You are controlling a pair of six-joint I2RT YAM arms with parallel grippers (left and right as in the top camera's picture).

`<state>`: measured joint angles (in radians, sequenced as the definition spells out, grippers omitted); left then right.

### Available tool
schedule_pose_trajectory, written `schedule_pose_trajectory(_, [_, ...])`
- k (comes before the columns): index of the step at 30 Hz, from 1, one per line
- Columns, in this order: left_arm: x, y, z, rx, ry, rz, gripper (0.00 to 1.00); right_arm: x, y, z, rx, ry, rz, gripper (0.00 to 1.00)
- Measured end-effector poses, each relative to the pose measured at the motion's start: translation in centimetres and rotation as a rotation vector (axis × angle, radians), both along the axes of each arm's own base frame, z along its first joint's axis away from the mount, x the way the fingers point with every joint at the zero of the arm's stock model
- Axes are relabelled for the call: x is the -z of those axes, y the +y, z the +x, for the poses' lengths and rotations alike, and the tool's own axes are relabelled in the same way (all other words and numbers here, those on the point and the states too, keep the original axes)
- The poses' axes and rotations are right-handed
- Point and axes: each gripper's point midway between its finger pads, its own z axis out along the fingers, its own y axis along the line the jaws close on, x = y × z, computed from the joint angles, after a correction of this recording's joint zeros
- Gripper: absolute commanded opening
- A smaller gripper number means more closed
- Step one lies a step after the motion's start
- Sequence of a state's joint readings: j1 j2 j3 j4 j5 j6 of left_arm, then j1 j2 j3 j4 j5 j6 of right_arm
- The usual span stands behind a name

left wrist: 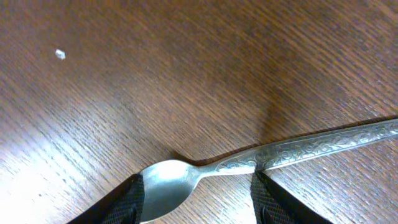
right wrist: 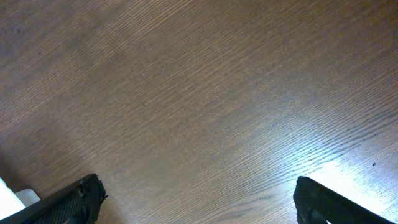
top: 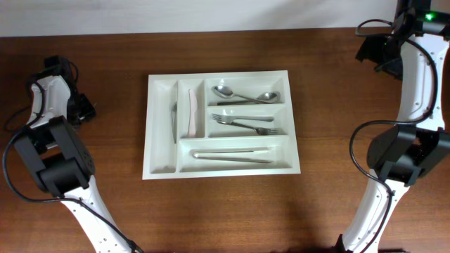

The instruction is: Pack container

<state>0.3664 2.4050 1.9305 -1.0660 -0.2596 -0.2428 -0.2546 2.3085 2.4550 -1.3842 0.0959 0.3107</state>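
Note:
The container is a white five-compartment tray at the table's middle. It holds two spoons, forks, long utensils, a knife and a pale utensil. My left gripper is far left of it, low over the table. In the left wrist view a patterned metal spoon lies on the wood, its bowl between the fingers of the left gripper, whose jaws stand apart. My right gripper is at the far right back; in its wrist view the right gripper is open over bare wood.
A small white speck lies on the wood ahead of the left gripper. A white corner shows at the lower left edge of the right wrist view. Both arms reach in from the table's front edge.

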Motion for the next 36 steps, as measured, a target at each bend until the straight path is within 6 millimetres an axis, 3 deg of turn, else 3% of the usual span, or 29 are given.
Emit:
schedule_pose_trajectory(16, [-0.1, 0.1, -0.1, 0.133, 0.048, -0.012, 0.59, 0.0, 0.0, 0.0, 0.0, 0.0, 0.0, 0.99])
schedule_pose_trajectory(27, [-0.3, -0.2, -2.1, 0.284, 0.176, -0.061, 0.59, 0.0, 0.0, 0.0, 0.001, 0.0, 0.0, 0.99])
schedule_pose_trajectory(36, [-0.5, -0.2, -2.0, 0.306, 0.184, -0.073, 0.58, 0.0, 0.0, 0.0, 0.0, 0.0, 0.0, 0.99])
